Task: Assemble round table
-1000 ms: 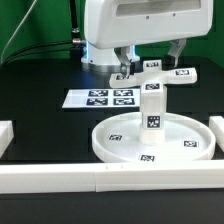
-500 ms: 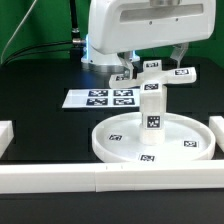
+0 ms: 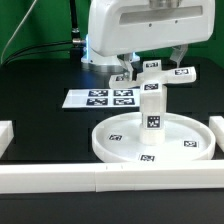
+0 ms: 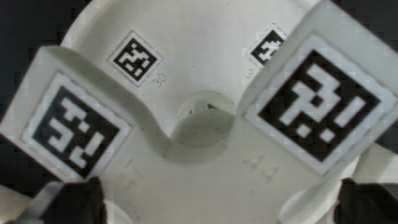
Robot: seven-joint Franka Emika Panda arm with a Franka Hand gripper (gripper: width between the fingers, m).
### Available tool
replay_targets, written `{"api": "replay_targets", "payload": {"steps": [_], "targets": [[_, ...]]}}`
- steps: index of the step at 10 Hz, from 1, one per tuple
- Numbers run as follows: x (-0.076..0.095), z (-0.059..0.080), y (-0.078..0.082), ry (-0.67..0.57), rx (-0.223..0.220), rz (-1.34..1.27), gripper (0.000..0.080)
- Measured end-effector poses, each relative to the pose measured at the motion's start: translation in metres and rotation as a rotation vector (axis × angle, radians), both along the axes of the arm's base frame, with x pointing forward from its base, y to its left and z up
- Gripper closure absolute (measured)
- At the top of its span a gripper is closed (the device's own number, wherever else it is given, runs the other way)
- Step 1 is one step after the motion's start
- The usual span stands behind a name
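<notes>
The large round disc (image 3: 120, 140) lies flat on the table. The thick leg (image 3: 151, 110) stands upright in its hub. The cross-shaped piece (image 3: 152, 78) sits on top of the leg with its marker faces up, and it fills the wrist view (image 4: 196, 130). My gripper (image 3: 152, 62) hangs straight over the cross-shaped piece, its jaws spread wide with one finger on each side of the piece's middle. In the wrist view my gripper (image 4: 214, 200) shows one dark fingertip (image 4: 71, 200) in each lower corner, right beside the piece's white edges. Open.
The marker board (image 3: 100, 98) lies flat behind the disc toward the exterior view's left. Long white border bars run along the front (image 3: 100, 180) and the sides (image 3: 5, 135). The arm's white base (image 3: 100, 50) stands at the back.
My hand has shifted slightly toward the exterior view's right. The cross-shaped piece, leg and disc have not moved.
</notes>
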State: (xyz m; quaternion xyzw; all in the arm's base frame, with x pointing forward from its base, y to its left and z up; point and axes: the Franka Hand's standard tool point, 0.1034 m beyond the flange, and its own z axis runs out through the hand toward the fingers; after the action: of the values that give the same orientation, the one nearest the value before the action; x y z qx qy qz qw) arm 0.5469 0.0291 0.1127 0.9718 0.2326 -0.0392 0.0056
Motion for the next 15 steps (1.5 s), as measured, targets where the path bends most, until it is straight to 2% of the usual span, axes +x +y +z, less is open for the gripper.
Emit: {"api": "replay_targets", "payload": {"steps": [6, 8, 15], "targets": [[0.003, 0.0021, 0.0056, -0.004, 0.003, 0.073, 0.0151], [0.0032, 0.0005, 0.0015, 0.001, 0.007, 0.094, 0.0151], [0.0055, 0.0015, 0.0025, -0.001, 0.011, 0.174, 0.0151]]}}
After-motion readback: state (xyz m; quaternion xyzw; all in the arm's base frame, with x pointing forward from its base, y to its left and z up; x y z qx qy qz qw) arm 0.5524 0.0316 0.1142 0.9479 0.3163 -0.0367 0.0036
